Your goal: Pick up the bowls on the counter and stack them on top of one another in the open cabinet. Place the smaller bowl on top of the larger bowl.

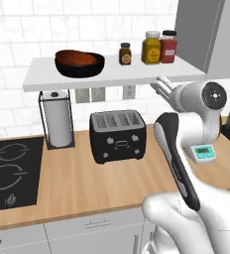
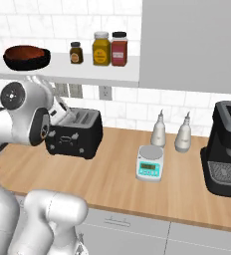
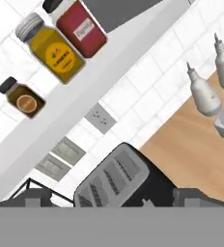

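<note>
You see both bowls on the open cabinet point(image 1: 112, 77), at its left end: the smaller bowl point(image 1: 76, 58), reddish-brown, sits inside the larger bowl point(image 1: 82, 69), the black one, so they are stacked. In the right base view the same stack stands at the far left of the shelf, the larger bowl point(image 2: 27, 61) under the smaller bowl point(image 2: 24, 52). The gripper point(image 1: 156, 85) is just below the front edge of the shelf, near its right part, well apart from the bowls and lower than them; the bowls lie to its left and above it. In the right base view the gripper point(image 2: 38, 79) is partly hidden behind the arm, just under the shelf edge and over the toaster point(image 2: 73, 133). It holds nothing that you can see, but whether its jaws are open or closed you cannot tell. In the hand view you look at the top of the shelf, three jars point(image 3: 56, 48) on it, the toaster point(image 3: 116, 181) below and the bench point(image 3: 196, 149). On the bench point(image 1: 87, 183) stand also a paper towel holder point(image 1: 56, 119), a small scale point(image 2: 150, 164), two bottles point(image 2: 159, 130) and a coffee machine point(image 2: 226, 149).
</note>
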